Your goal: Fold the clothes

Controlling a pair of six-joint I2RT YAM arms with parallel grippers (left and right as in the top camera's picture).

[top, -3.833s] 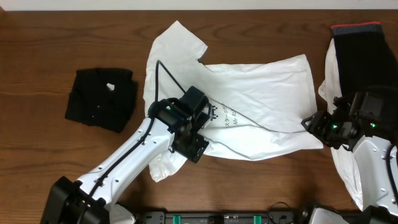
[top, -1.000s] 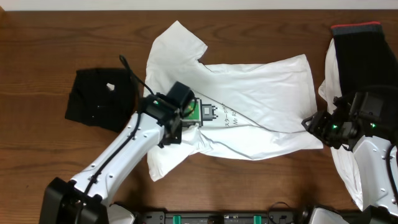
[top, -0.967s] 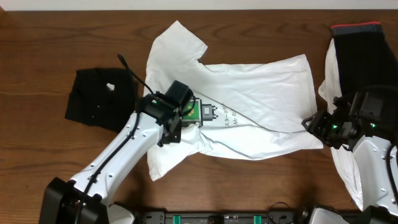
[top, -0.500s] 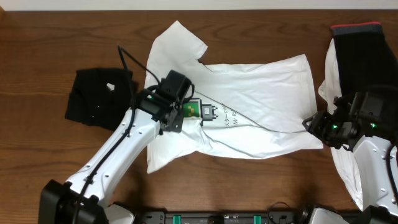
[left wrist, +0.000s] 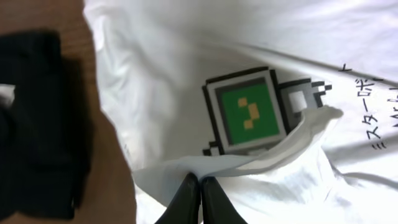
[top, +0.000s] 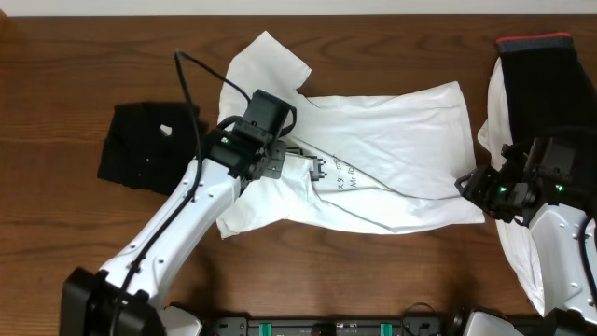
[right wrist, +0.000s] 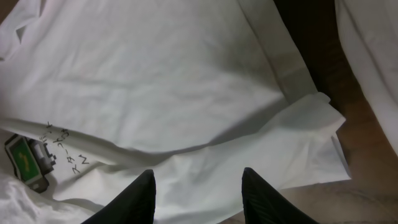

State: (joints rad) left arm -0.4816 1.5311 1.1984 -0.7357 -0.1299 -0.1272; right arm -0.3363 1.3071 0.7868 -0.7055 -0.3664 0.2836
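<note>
The clothes lie on a wooden table [top: 56, 252]. A white T-shirt [top: 392, 131] with dark lettering is spread in the middle. My left gripper [top: 283, 161] is shut on a fold of its lower left part, lifted over the chest. In the left wrist view the fingertips [left wrist: 200, 186] pinch the white edge just below the green-and-black logo [left wrist: 245, 112]. My right gripper [top: 466, 184] hovers open over the shirt's right corner; in the right wrist view its fingers [right wrist: 144, 190] stand apart above white cloth [right wrist: 205, 168], holding nothing.
A folded black garment [top: 151, 149] lies at the left, close to my left arm. At the right, a black garment with a red band [top: 546, 79] rests on another white garment [top: 518, 247], partly under my right arm.
My left gripper has moved up and away from the front edge, dragging the shirt's lower left flap with it; the flap now partly covers the logo. The right arm has not moved.
</note>
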